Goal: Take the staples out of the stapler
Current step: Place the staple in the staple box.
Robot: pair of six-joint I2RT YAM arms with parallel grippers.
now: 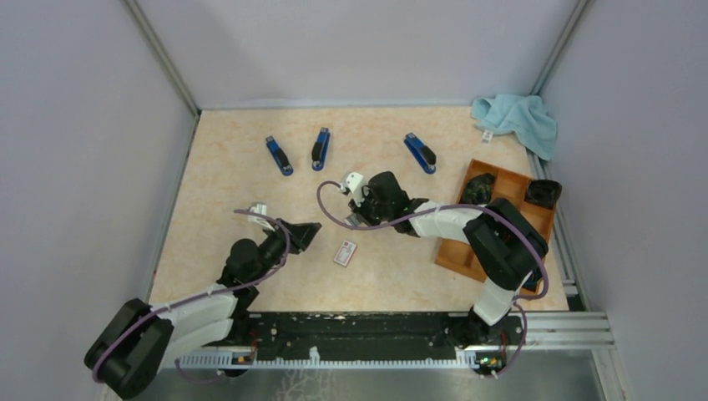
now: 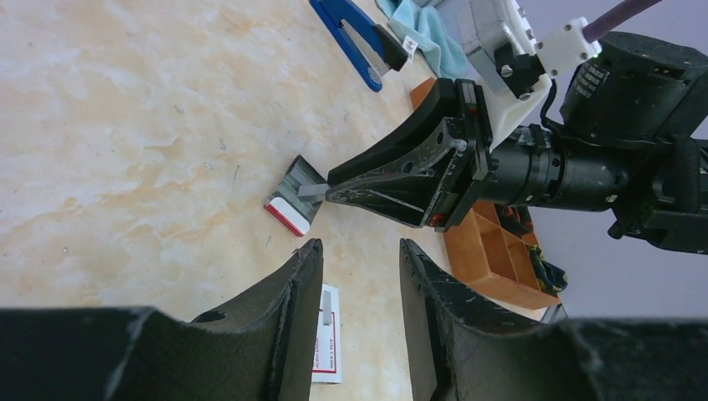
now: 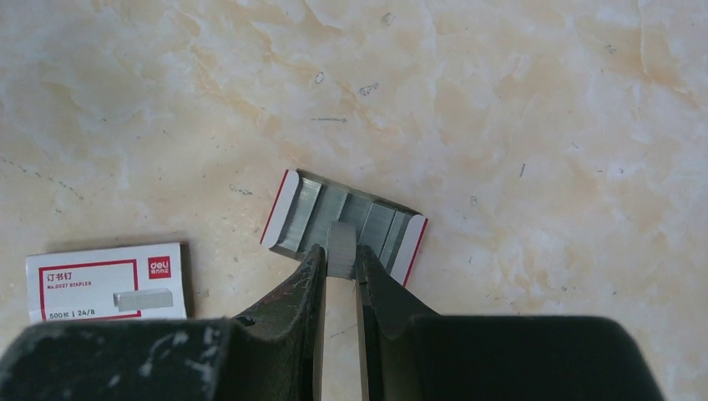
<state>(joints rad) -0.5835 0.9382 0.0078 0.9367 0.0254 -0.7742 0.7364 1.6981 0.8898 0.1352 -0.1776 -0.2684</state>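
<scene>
My right gripper (image 3: 338,257) is shut on a short silvery strip of staples (image 3: 341,244), held just over an open red-edged inner tray (image 3: 292,209) filled with more staple strips. The left wrist view shows the same: the right gripper (image 2: 330,189) pinches the strip (image 2: 311,190) above that tray (image 2: 288,209). My left gripper (image 2: 359,255) is open and empty, close to the right one and pointing at it. In the top view the left gripper (image 1: 311,234) and the right gripper (image 1: 355,219) sit mid-table. Three blue staplers (image 1: 280,155) (image 1: 321,148) (image 1: 421,153) lie closed at the back, away from both grippers.
A small white box with a red label (image 1: 345,252) lies between the grippers, also seen in the right wrist view (image 3: 104,281). A wooden compartment tray (image 1: 501,180) stands at the right. A teal cloth (image 1: 518,117) lies at the back right corner.
</scene>
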